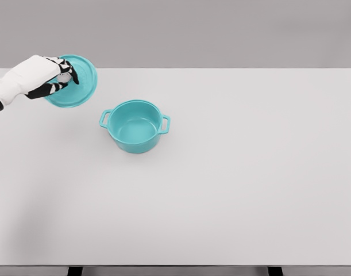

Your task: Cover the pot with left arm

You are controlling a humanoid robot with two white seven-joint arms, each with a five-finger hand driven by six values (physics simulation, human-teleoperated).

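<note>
The teal lid (77, 86) was in the grasp of the left hand (44, 76), tilted so its round face turned toward the camera, with the fingers (65, 75) curled around what seemed to be its knob, though the hand hid that part. The pot (135, 125) sat open and upright, below and to the right of the hand and apart from the lid, its two side handles pointing left and right. Both were over the white table (250, 172), which stretched wide to the right of the hand.
</note>
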